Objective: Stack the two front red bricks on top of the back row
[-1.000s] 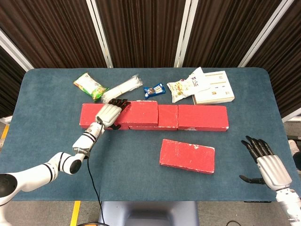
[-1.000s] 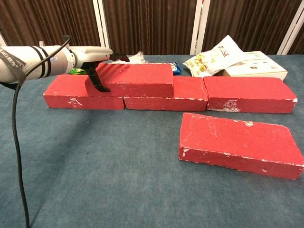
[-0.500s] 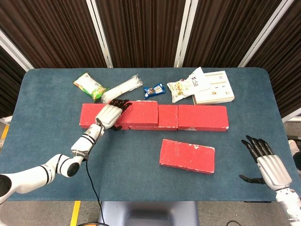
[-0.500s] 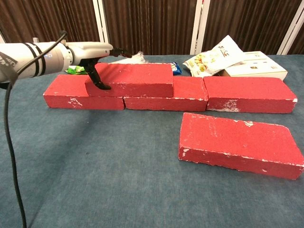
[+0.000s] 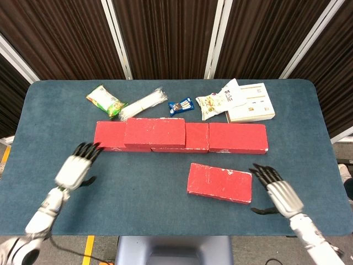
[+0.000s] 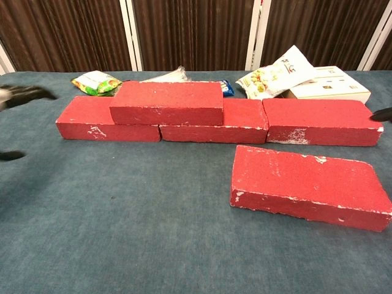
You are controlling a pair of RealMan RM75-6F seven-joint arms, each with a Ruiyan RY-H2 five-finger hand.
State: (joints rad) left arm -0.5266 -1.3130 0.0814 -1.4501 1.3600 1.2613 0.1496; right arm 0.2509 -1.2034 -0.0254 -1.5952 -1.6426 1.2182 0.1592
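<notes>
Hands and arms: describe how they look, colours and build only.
Both the left hand and the right hand have silver-white ribbed backs with black fingers and thumbs. Forearms are white, with dark bands at the joints. The left one is motion-blurred. A dark cable shows on the left arm now.

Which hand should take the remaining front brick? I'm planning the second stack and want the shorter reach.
The right hand. It hovers open just beside the loose front brick, on that brick's right end. The left hand is open too, but sits far across the table, left of the stacked brick.
</notes>
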